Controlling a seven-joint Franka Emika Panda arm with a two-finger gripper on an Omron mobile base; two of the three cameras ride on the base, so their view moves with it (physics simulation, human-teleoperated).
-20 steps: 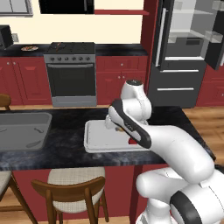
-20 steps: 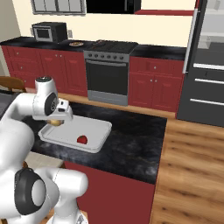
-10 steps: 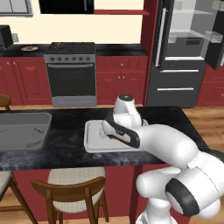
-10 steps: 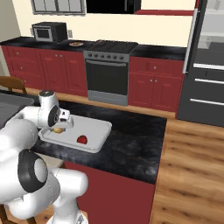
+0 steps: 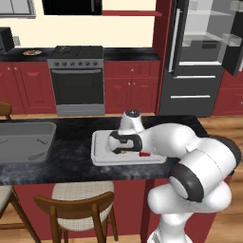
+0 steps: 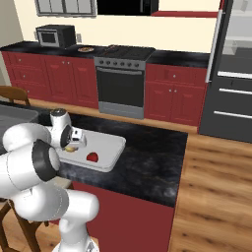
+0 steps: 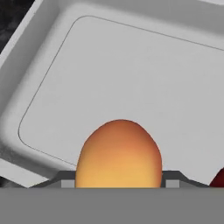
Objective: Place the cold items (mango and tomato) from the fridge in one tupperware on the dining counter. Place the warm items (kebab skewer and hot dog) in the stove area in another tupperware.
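A white tupperware [image 5: 101, 158] lies on the dark dining counter [image 5: 66, 159]; it also appears as tupperware [image 6: 111, 146] and tupperware [image 7: 109, 70]. My gripper [image 7: 119, 181] is low inside it, shut on an orange-yellow mango [image 7: 119, 153] that sits just above the container floor. From the right base view the mango [image 6: 70, 148] shows under the hand [image 6: 73, 140]. A red tomato [image 6: 91, 157] lies in the same container to the mango's right, seen also as tomato [image 5: 144, 154] and tomato [image 7: 218, 177]. Kebab skewer and hot dog are too small to make out.
A sink [image 5: 23, 142] is set into the counter to the left. A wooden chair [image 5: 76, 204] stands under the counter's near edge. The stove [image 5: 78, 52] and a small plate [image 5: 32, 52] are on the far counter, and the fridge [image 5: 204, 47] stands open at the right.
The arm has folded down and brought the hand with the mango from above the container to low inside it, left of the tomato.
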